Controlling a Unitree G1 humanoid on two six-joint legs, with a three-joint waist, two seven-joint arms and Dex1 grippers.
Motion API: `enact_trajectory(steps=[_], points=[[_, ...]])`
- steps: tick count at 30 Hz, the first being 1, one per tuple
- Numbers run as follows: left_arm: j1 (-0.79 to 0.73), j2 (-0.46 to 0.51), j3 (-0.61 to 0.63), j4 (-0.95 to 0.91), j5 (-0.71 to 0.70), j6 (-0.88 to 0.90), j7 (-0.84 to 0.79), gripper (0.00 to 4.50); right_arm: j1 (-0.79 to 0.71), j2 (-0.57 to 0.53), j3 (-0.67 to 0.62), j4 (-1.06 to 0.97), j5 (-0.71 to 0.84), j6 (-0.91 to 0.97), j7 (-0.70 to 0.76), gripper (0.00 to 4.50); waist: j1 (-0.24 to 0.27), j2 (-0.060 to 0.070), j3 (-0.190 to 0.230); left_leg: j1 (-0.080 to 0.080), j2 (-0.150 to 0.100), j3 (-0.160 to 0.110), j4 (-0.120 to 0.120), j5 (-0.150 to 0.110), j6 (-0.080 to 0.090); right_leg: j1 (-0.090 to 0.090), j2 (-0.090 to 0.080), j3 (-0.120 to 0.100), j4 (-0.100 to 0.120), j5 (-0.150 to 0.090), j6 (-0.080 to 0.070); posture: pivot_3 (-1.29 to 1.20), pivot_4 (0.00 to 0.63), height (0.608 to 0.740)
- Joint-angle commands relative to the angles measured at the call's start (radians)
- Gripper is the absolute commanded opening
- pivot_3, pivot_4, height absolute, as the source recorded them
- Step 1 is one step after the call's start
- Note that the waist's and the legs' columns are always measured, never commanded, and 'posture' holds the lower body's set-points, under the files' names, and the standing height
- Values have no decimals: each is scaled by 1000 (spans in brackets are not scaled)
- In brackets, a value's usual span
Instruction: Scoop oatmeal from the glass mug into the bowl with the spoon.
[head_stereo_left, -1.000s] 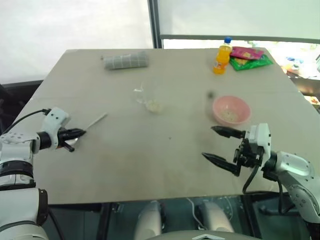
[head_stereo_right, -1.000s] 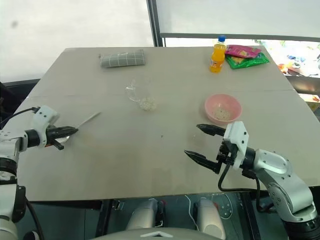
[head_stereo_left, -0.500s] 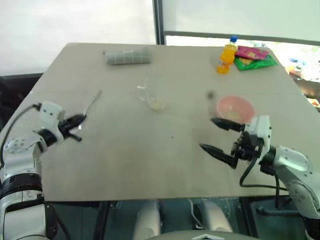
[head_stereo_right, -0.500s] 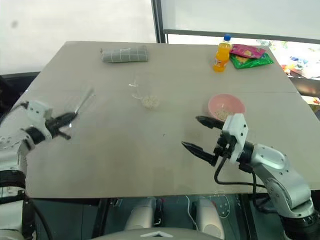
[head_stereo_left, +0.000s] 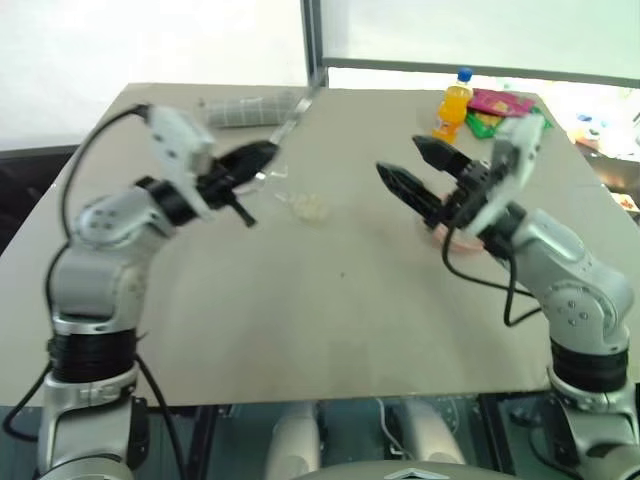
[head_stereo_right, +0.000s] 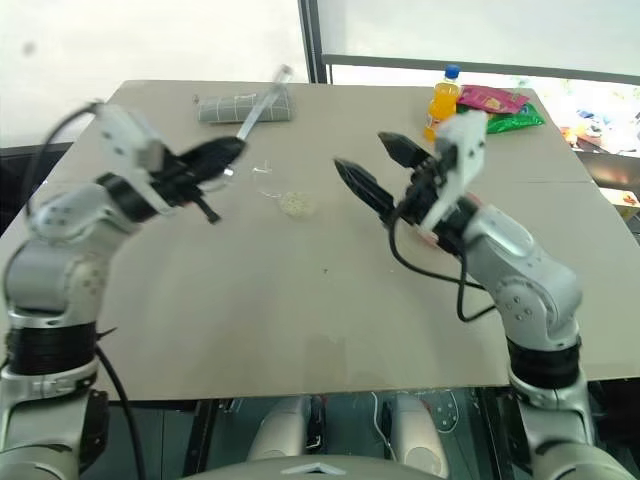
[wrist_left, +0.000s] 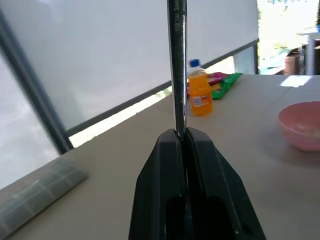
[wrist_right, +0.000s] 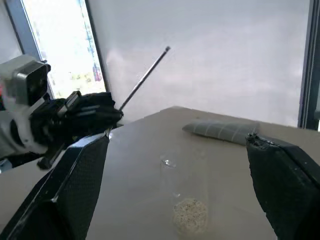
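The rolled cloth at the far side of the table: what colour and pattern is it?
The rolled cloth is grey-green with a thin pale grid of checks, clearest in the left wrist view.

Lying rolled up at the far edge of the worktop (head_stereo_right: 300, 320). Standing mid-worktop: glass mug (head_stereo_right: 285, 192) with oatmeal (head_stereo_right: 293, 205), between left tool (head_stereo_right: 228, 148) and right tool (head_stereo_right: 365, 165). Sitting behind the right arm: bowl (head_stereo_left: 455, 238). Crowding the far edge: rolled cloth (head_stereo_right: 240, 107), orange bottle (head_stereo_right: 442, 98), snack packets (head_stereo_right: 500, 108).

I see a plain test room: a bare beige table (head_stereo_left: 330, 300) beneath blinded windows (wrist_left: 100, 60), an orange bottle (wrist_left: 199, 92) beyond my left gripper (wrist_left: 184, 134).
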Motion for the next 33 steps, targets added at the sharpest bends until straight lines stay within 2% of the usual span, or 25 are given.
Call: enact_trajectory(steps=[1, 3, 10, 16, 20, 25, 27, 33], points=[[-50, -20, -48, -30, 42, -39, -12, 30, -75, 50, -32, 14, 89, 83, -130, 4500, 0, 0, 0, 0, 0, 0, 0, 0, 0, 0, 0, 0, 0, 0, 0, 0, 150, 740], [-73, -43, -80, -5, 73, -74, -19, 30, -108, 104, -42, 67, 136, 137, -232, 4500, 0, 0, 0, 0, 0, 0, 0, 0, 0, 0, 0, 0, -1, 0, 0, 0, 150, 740], [-105, -77, -116, 49, 130, -134, -54, 30, -189, 207, -83, 145, 210, 145, -363, 4500, -1, 2, 1, -2, 0, 1, 0, 0, 0, -1, 0, 0, -1, 0, 0, 0, 150, 740], [-95, -81, -132, 73, 176, -176, -77, 30, -219, 220, -104, 174, 226, 141, -385, 4500, -2, 3, 2, -2, 0, 1, -1, 0, 0, -1, 0, 0, -1, 0, 1, 0, 150, 740], [-102, -83, -136, 88, 201, -194, -74, 0, -220, 216, -103, 174, 231, 147, -381, 3291, -2, 3, 2, -2, 0, 1, -1, 0, 0, -1, 0, 0, -1, 0, 1, 0, 150, 740], [-114, -91, -121, 100, 201, -174, -57, 0, -203, 207, -91, 171, 221, 152, -370, 798, -3, 3, 2, -2, 0, 0, -1, 0, 0, -1, 0, 0, -1, 0, 1, 0, 150, 740], [-112, -93, -120, 98, 199, -164, -54, 0, -203, 201, -89, 172, 218, 154, -367, 42, -3, 3, 2, -2, 0, 0, -1, 0, 0, -1, 0, 0, -1, 0, 1, 0, 150, 740], [-109, -108, -114, 82, 175, -123, -49, 0, -201, 196, -88, 178, 209, 158, -371, 42, -3, 3, 2, -2, 0, -1, -1, 0, 0, -1, 0, 0, -1, 0, 1, 0, 150, 740]])
